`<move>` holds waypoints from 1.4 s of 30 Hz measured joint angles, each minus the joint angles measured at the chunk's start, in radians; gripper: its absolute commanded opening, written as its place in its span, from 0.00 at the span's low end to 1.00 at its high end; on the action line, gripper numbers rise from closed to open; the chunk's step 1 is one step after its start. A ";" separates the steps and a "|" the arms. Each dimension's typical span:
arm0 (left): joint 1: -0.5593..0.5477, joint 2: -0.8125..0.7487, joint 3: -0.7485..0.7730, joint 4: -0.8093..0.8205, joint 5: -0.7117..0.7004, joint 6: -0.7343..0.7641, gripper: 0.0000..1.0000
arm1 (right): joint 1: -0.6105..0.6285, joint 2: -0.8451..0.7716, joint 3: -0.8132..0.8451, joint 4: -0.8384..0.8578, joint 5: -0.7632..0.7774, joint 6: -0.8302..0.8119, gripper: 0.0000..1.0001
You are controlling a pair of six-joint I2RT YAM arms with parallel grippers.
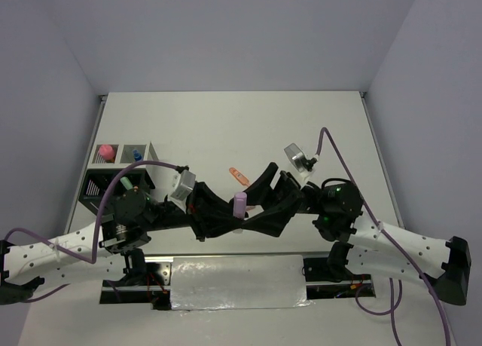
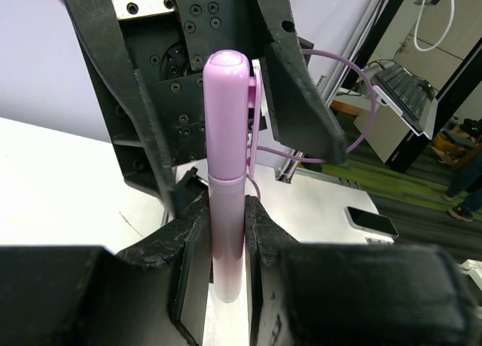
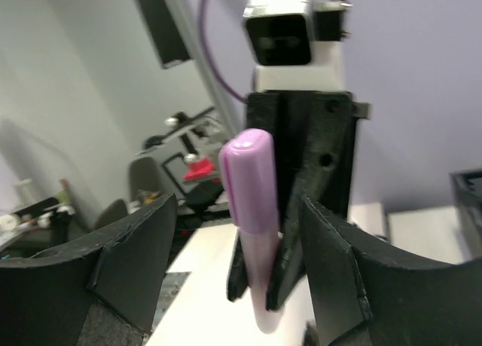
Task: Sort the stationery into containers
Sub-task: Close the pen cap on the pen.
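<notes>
A purple highlighter pen (image 1: 239,204) stands upright above the table's middle. My left gripper (image 1: 233,215) is shut on its lower barrel; in the left wrist view the pen (image 2: 226,157) rises from between that gripper's (image 2: 226,240) pads. My right gripper (image 1: 254,201) is open, with its fingers on either side of the same pen and not touching it. In the right wrist view the pen (image 3: 251,195) stands between my right gripper's (image 3: 237,210) spread fingers. The organizer (image 1: 120,182) stands at the left, holding a pink-capped item (image 1: 106,150) and a blue-capped bottle (image 1: 137,156).
An orange utility knife lies on the table just behind the two grippers. A foil-covered plate (image 1: 237,282) lies at the near edge between the arm bases. The white table (image 1: 248,127) is walled on three sides.
</notes>
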 measured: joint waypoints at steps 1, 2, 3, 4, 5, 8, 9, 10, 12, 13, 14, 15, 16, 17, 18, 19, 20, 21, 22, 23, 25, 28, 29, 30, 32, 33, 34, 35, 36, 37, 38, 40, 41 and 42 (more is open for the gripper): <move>0.000 0.000 0.000 -0.002 -0.002 0.002 0.00 | 0.000 -0.014 0.004 -0.044 0.017 -0.021 0.72; 0.000 0.000 0.000 -0.005 -0.006 0.008 0.00 | 0.000 -0.034 0.010 -0.101 0.045 -0.047 0.72; 0.000 -0.002 0.000 -0.011 -0.010 0.017 0.00 | 0.000 -0.051 0.015 -0.150 0.073 -0.073 0.72; 0.000 -0.003 0.000 -0.019 -0.016 0.021 0.00 | 0.000 -0.065 0.021 -0.193 0.098 -0.095 0.72; 0.000 -0.004 0.000 -0.026 -0.021 0.026 0.00 | 0.000 -0.080 0.029 -0.241 0.129 -0.120 0.72; 0.000 -0.010 0.000 -0.055 -0.040 0.046 0.00 | 0.000 -0.113 0.039 -0.336 0.192 -0.171 0.67; 0.000 -0.011 0.002 -0.069 -0.047 0.050 0.00 | 0.000 -0.121 0.040 -0.361 0.207 -0.185 0.64; 0.000 -0.012 0.008 -0.082 -0.053 0.053 0.00 | 0.000 -0.126 0.042 -0.383 0.218 -0.195 0.56; 0.002 -0.013 0.018 -0.108 -0.070 0.062 0.00 | 0.003 -0.129 0.047 -0.407 0.230 -0.210 0.51; 0.003 -0.013 0.022 -0.117 -0.080 0.069 0.00 | 0.006 -0.129 0.052 -0.417 0.233 -0.217 0.51; 0.003 -0.013 0.028 -0.127 -0.086 0.072 0.00 | 0.010 -0.130 0.056 -0.424 0.235 -0.222 0.52; 0.003 -0.013 0.033 -0.135 -0.089 0.074 0.00 | 0.012 -0.130 0.058 -0.428 0.235 -0.226 0.53; 0.003 -0.013 0.038 -0.138 -0.094 0.075 0.00 | 0.013 -0.129 0.059 -0.435 0.235 -0.232 0.56; 0.003 -0.013 0.043 -0.142 -0.098 0.076 0.00 | 0.015 -0.129 0.060 -0.438 0.234 -0.236 0.60; 0.003 -0.013 0.050 -0.143 -0.103 0.076 0.00 | 0.016 -0.128 0.060 -0.441 0.234 -0.239 0.63; 0.003 -0.014 0.056 -0.147 -0.107 0.076 0.00 | 0.018 -0.127 0.060 -0.443 0.229 -0.242 0.68; 0.003 -0.014 0.062 -0.150 -0.110 0.076 0.00 | 0.019 -0.127 0.060 -0.444 0.223 -0.243 0.70; 0.003 -0.014 0.068 -0.151 -0.111 0.076 0.00 | 0.021 -0.127 0.060 -0.444 0.216 -0.246 0.72; 0.003 -0.014 0.072 -0.151 -0.112 0.076 0.00 | 0.023 -0.128 0.060 -0.444 0.210 -0.247 0.72; 0.003 -0.014 0.076 -0.151 -0.111 0.076 0.00 | 0.023 -0.129 0.060 -0.444 0.203 -0.247 0.73; 0.003 -0.014 0.077 -0.153 -0.110 0.076 0.00 | 0.024 -0.132 0.060 -0.446 0.198 -0.251 0.73; 0.003 -0.008 0.077 -0.158 -0.096 0.077 0.00 | 0.024 -0.140 0.077 -0.478 0.209 -0.272 0.73; 0.003 -0.006 0.077 -0.159 -0.089 0.077 0.00 | 0.024 -0.141 0.094 -0.499 0.218 -0.282 0.73; 0.003 -0.004 0.077 -0.160 -0.084 0.077 0.00 | 0.024 -0.141 0.115 -0.518 0.229 -0.293 0.73; 0.003 -0.001 0.077 -0.160 -0.073 0.077 0.00 | 0.024 -0.140 0.161 -0.555 0.254 -0.313 0.73; 0.003 0.000 0.077 -0.160 -0.068 0.077 0.00 | 0.024 -0.140 0.174 -0.564 0.259 -0.319 0.73; 0.002 0.000 0.077 -0.161 -0.064 0.077 0.00 | 0.024 -0.137 0.206 -0.585 0.271 -0.332 0.73; 0.002 0.000 0.077 -0.161 -0.060 0.077 0.00 | 0.024 -0.132 0.227 -0.596 0.277 -0.340 0.73; 0.002 0.000 0.077 -0.162 -0.056 0.077 0.00 | 0.024 -0.126 0.242 -0.603 0.279 -0.346 0.71; 0.002 0.000 0.077 -0.164 -0.053 0.077 0.00 | 0.024 -0.120 0.256 -0.608 0.279 -0.352 0.71; 0.002 0.001 0.077 -0.167 -0.052 0.077 0.00 | 0.024 -0.118 0.265 -0.610 0.278 -0.355 0.70; 0.002 0.005 0.077 -0.171 -0.050 0.078 0.00 | 0.024 -0.111 0.274 -0.610 0.274 -0.359 0.70; 0.002 0.006 0.077 -0.173 -0.050 0.078 0.00 | 0.024 -0.107 0.274 -0.611 0.272 -0.359 0.70; 0.002 0.008 0.077 -0.178 -0.050 0.079 0.00 | 0.024 -0.101 0.274 -0.612 0.269 -0.359 0.69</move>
